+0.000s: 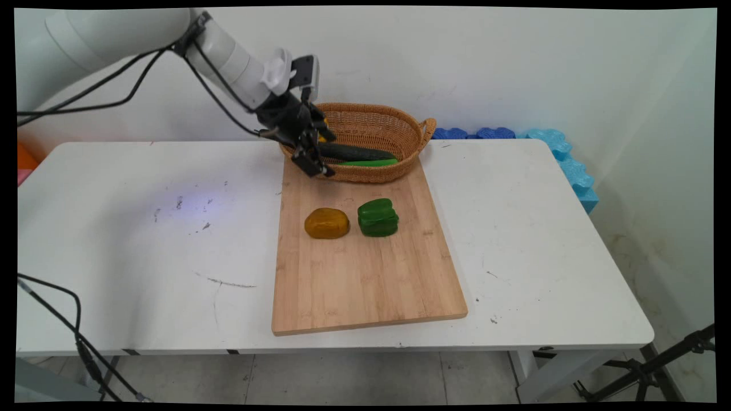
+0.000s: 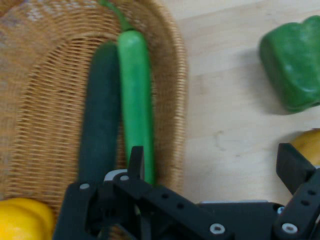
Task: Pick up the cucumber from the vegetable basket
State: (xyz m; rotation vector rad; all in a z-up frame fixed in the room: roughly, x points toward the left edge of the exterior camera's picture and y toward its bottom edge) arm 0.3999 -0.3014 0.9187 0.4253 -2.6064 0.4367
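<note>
Cutting board (image 1: 365, 274) lay on white desk (image 1: 143, 240), near edge empty. Mid-board: yellow-brown pepper (image 1: 326, 222) just beside green pepper (image 1: 377, 217). Farther back, wicker basket (image 1: 400, 128) sat on board's far end, holding dark cucumber (image 1: 357, 152), light green chili (image 1: 368, 163), yellow pepper (image 2: 22, 217). End effector (image 1: 313, 161) hovered at basket's left rim, fingers (image 2: 136, 162) spread open, empty.

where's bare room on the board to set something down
The near half of the cutting board, below the yellow pepper and green pepper, is bare. The far end is crowded by the basket and pincer.
</note>
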